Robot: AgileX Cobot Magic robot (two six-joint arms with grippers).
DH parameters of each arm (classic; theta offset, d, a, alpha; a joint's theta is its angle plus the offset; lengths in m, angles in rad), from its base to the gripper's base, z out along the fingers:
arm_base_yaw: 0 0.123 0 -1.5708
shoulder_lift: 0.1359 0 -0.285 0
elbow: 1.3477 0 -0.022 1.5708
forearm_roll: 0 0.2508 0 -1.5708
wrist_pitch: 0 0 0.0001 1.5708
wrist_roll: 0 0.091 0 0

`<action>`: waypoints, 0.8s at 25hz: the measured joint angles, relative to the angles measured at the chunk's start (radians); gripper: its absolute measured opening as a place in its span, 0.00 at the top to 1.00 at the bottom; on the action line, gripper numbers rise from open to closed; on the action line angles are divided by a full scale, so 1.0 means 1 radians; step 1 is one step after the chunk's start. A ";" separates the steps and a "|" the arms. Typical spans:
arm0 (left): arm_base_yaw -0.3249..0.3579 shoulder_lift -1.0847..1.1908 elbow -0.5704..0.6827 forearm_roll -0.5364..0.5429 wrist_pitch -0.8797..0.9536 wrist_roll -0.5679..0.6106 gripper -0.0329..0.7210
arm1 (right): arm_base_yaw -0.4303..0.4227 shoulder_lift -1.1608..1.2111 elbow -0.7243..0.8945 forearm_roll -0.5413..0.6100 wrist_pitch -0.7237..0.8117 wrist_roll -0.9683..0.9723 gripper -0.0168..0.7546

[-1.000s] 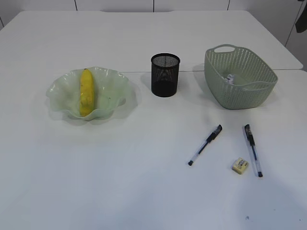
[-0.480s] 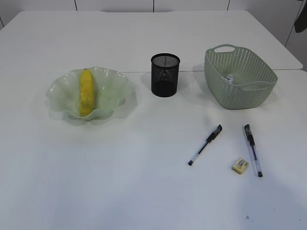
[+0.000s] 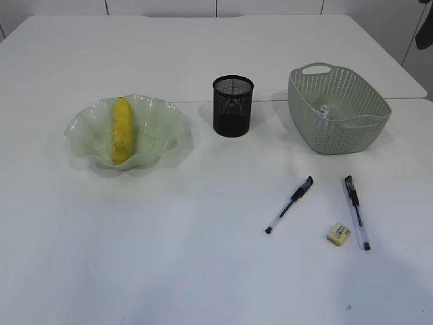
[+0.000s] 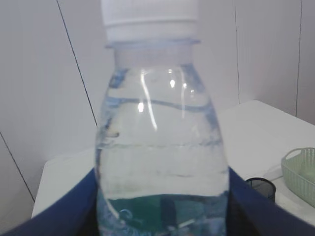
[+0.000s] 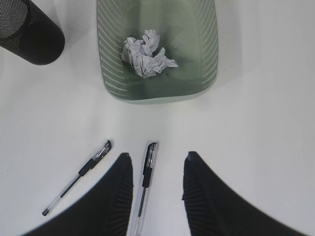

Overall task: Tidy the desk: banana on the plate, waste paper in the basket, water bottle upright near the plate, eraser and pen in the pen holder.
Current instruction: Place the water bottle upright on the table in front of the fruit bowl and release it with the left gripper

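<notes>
My left gripper is shut on the clear water bottle, which has a white cap and stands upright between blue fingers, high above the table. My right gripper is open and hovers over one pen, which lies between its fingers. A second pen lies to its left. Both pens and the yellow eraser lie on the table. The banana lies in the green plate. Crumpled paper lies in the basket. Neither gripper shows in the exterior view.
The black mesh pen holder stands between plate and basket; it also shows in the right wrist view and the left wrist view. The basket's wall is just beyond the pens. A table seam runs behind the holder.
</notes>
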 joint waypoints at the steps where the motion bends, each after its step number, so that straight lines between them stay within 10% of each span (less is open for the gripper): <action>1: 0.000 -0.004 0.018 0.010 -0.004 -0.015 0.46 | 0.000 0.000 0.000 0.001 0.002 0.000 0.64; 20: 0.000 -0.047 0.261 0.112 -0.090 -0.209 0.46 | 0.000 0.000 0.000 0.001 0.016 -0.004 0.64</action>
